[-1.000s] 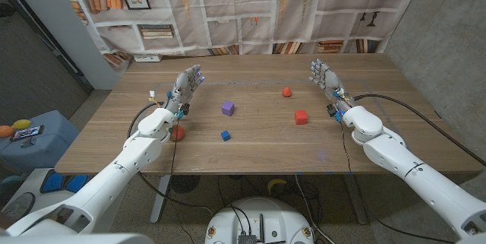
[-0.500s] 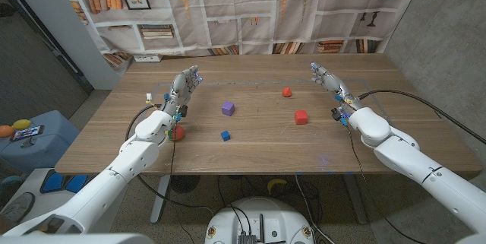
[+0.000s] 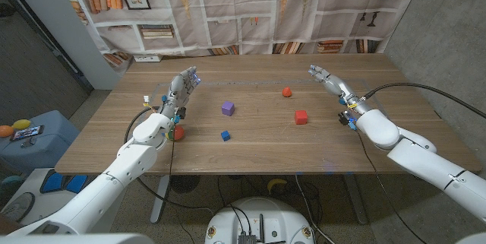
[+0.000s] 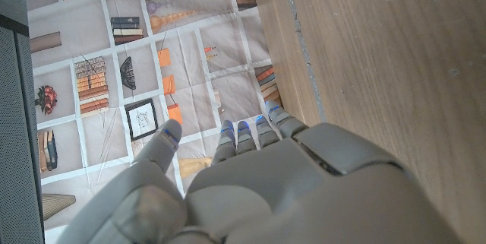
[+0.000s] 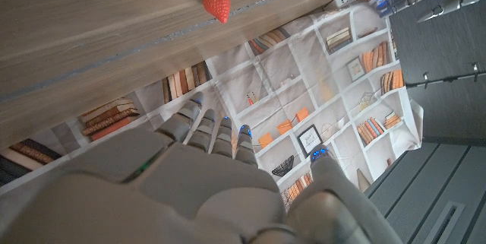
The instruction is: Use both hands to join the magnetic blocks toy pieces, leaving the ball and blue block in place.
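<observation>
The left hand (image 3: 179,90) hovers at the table's (image 3: 250,149) left side, fingers apart, holding nothing, with a red ball (image 3: 178,131) beside its wrist. Toward the middle sit a purple block (image 3: 227,108) and, nearer, a small blue block (image 3: 225,135). Right of them lies a red block (image 3: 301,117). The right hand (image 3: 330,80) is spread and empty; its wrist view shows the strawberry-shaped piece (image 5: 216,2) up close.

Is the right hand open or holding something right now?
Open. The right hand holds nothing in the head view, its fingers stretched out and apart above the table; the red block sits untouched, apart from it.
</observation>
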